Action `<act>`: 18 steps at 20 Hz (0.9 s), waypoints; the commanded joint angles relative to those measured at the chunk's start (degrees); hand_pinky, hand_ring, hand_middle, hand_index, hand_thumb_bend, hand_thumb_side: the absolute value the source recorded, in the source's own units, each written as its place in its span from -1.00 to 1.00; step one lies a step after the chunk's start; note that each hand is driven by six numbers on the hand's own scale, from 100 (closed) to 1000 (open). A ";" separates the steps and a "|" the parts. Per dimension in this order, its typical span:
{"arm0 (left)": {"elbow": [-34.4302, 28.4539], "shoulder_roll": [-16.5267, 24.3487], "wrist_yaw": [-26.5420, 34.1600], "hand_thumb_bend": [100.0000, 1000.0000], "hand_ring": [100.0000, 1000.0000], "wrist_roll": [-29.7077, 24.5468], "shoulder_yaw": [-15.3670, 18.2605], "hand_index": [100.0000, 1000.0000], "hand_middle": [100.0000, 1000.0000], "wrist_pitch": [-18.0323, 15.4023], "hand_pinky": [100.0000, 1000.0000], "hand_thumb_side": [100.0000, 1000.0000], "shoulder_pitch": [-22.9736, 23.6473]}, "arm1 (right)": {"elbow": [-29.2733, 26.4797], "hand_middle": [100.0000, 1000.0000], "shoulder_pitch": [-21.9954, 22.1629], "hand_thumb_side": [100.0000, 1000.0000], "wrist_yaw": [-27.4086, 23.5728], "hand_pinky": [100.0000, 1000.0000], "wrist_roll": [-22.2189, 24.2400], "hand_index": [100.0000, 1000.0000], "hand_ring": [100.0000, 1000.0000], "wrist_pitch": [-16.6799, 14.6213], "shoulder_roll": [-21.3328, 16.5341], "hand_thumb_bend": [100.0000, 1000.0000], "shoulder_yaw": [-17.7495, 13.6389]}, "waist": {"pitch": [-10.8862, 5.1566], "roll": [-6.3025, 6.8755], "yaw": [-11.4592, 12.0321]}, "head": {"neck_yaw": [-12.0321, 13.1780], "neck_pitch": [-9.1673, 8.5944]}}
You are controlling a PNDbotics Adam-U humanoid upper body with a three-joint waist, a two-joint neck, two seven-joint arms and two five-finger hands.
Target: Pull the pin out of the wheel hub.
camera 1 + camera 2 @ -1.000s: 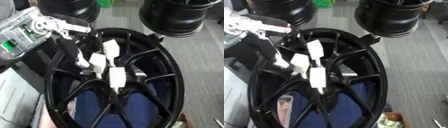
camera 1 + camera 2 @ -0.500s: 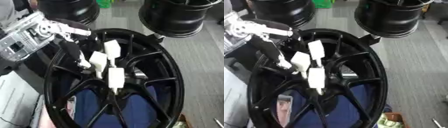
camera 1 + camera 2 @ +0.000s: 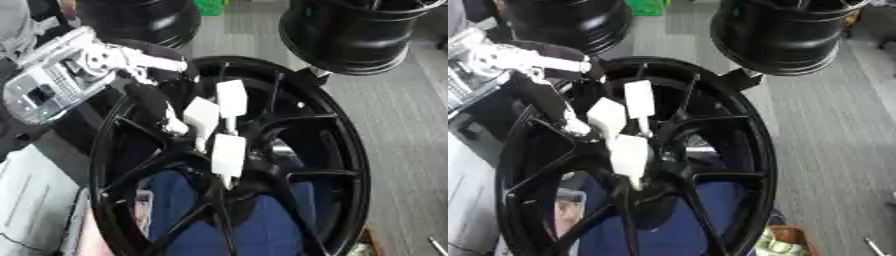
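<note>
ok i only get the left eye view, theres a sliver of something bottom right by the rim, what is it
Observer: The right eye view shows more of it. It is a brown container with something pale green inside.
Operator: is it in the way of the hub
Observer: In the right eye view it lies just outside the lower right rim of the wheel hub. That is well away from the hub's centre, where the left hand is working. I cannot tell whether it touches the rim.
</note>
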 commanded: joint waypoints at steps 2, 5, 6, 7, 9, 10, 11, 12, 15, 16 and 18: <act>-1.44 0.99 2.56 -0.49 0.16 -0.49 0.60 0.32 0.04 -0.97 0.21 -0.66 -0.79 | 0.20 0.42 -0.44 -0.45 0.53 0.73 -0.88 0.63 0.40 0.21 -1.02 -1.00 -1.43 | -0.84 -0.06 -0.12 | 0.12 -0.62; -1.59 1.00 4.99 -0.64 0.10 -0.64 0.87 0.22 -0.06 -2.56 0.18 -0.65 -0.61 | 0.64 0.42 -0.32 -0.43 0.39 0.73 -1.30 0.63 0.39 0.65 -0.89 -1.00 -1.68 | -0.80 -0.06 -0.14 | 0.05 -0.97; -1.61 1.04 5.57 -0.66 0.08 -0.48 0.99 0.18 -0.09 -2.96 0.17 -0.66 -0.61 | 0.70 0.42 -0.34 -0.43 0.33 0.73 -1.43 0.63 0.39 0.69 -0.82 -1.00 -1.73 | -0.79 -0.04 -0.13 | 0.02 -1.02; -1.65 1.10 5.90 -0.70 0.03 -0.19 1.13 0.10 -0.16 -3.24 0.14 -0.68 -0.62 | 0.71 0.42 -0.36 -0.43 0.27 0.73 -1.51 0.63 0.39 0.68 -0.79 -1.00 -1.73 | -0.79 -0.03 -0.13 | 0.01 -1.02; -1.93 1.33 6.11 -0.76 -0.04 0.90 1.59 0.00 -0.26 -3.57 0.10 -0.70 -0.52 | 0.71 0.42 -0.38 -0.43 0.14 0.73 -1.55 0.64 0.39 0.66 -0.82 -1.00 -1.69 | -0.81 -0.02 -0.13 | -0.06 -0.94; -2.14 1.47 6.12 -0.74 -0.07 1.60 1.89 -0.04 -0.30 -3.70 0.08 -0.76 -0.45 | 0.69 0.42 -0.37 -0.42 0.07 0.73 -1.55 0.64 0.39 0.64 -0.85 -1.00 -1.68 | -0.82 -0.02 -0.12 | -0.11 -0.95; -2.34 1.62 6.08 -0.76 -0.09 2.28 2.16 -0.06 -0.32 -3.79 0.07 -0.77 -0.35 | 0.65 0.42 -0.37 -0.41 0.05 0.73 -1.58 0.64 0.39 0.62 -0.86 -1.00 -1.70 | -0.84 -0.02 -0.13 | -0.13 -0.98; -2.54 1.74 6.04 -0.77 -0.12 2.95 2.44 -0.10 -0.36 -3.83 0.06 -0.80 -0.23 | 0.59 0.42 -0.38 -0.39 0.03 0.73 -1.61 0.64 0.39 0.60 -0.83 -1.00 -1.72 | -0.87 -0.03 -0.12 | -0.15 -1.00; -2.96 1.97 6.16 -0.82 -0.17 4.78 3.24 -0.20 -0.45 -3.83 0.03 -0.88 0.23 | 0.45 0.42 -0.34 -0.38 -0.05 0.73 -1.70 0.64 0.39 0.53 -0.74 -1.00 -1.80 | -0.94 -0.06 -0.12 | -0.16 -1.02; -3.10 2.05 6.16 -0.85 -0.21 5.46 3.59 -0.30 -0.53 -3.88 -0.01 -0.94 0.42 | 0.38 0.42 -0.29 -0.37 -0.10 0.73 -1.75 0.64 0.39 0.49 -0.71 -1.00 -1.83 | -0.96 -0.08 -0.14 | -0.24 -1.07; -3.64 2.39 5.84 -0.80 -0.24 6.74 4.36 -0.38 -0.59 -4.12 -0.03 -1.00 0.80 | 0.30 0.42 -0.20 -0.36 -0.13 0.73 -1.85 0.65 0.40 0.44 -0.71 -1.00 -1.91 | -0.97 -0.11 -0.17 | -0.41 -1.10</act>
